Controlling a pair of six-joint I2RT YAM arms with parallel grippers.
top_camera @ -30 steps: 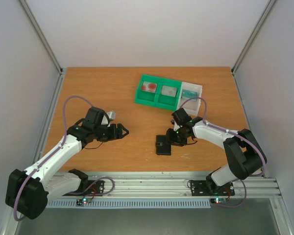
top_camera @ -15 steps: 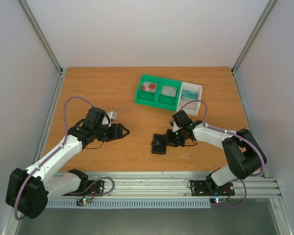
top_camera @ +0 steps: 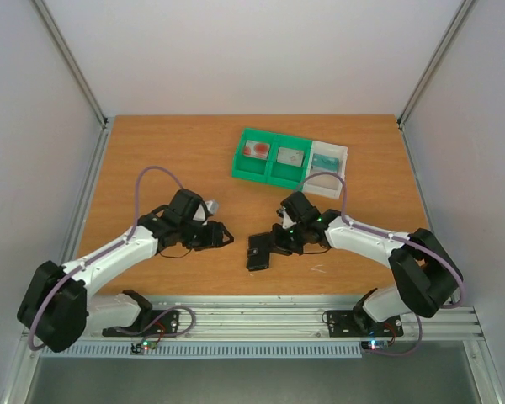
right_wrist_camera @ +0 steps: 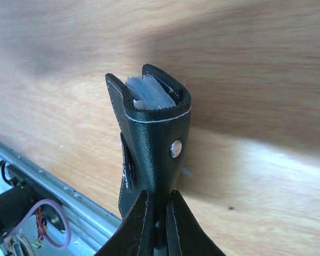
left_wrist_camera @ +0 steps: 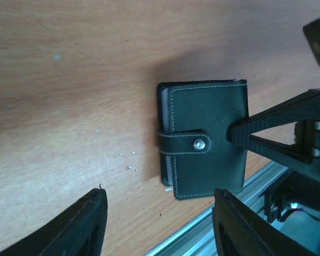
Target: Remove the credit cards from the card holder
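Containers: the green compartment tray [top_camera: 271, 158] stands at the far side of the tabletop [top_camera: 168, 160], with the white tray [top_camera: 341, 151] touching its right end. The green tray's left compartment holds a whitish credit card with red marks [top_camera: 256, 150]. Its right compartment holds a greyish credit card [top_camera: 289, 156]. The white tray holds a teal credit card [top_camera: 323, 160].

Change since the earlier frame: the card holder [top_camera: 259, 251] now sits further left, nearer the tabletop's centre line. The right arm [top_camera: 362, 237] has stretched leftward with it. The left arm [top_camera: 118, 252] has swung rightward, bringing its jaws closer to the card holder. The three cards lie as before.

Card holder and jaws: the right jaws are clenched on one edge of the card holder [right_wrist_camera: 154, 144]. It is folded closed, its snap strap fastened across the front [left_wrist_camera: 205, 145]. Clear inner sleeves show at the end pointing away from the right wrist. Whether it touches the tabletop cannot be told.

The left jaws are released and partly open, holding nothing. Their two fingers [left_wrist_camera: 90, 218] frame the lower edge of the left wrist view. The card holder lies ahead of them, roughly in line with the gap, and apart from both fingers.
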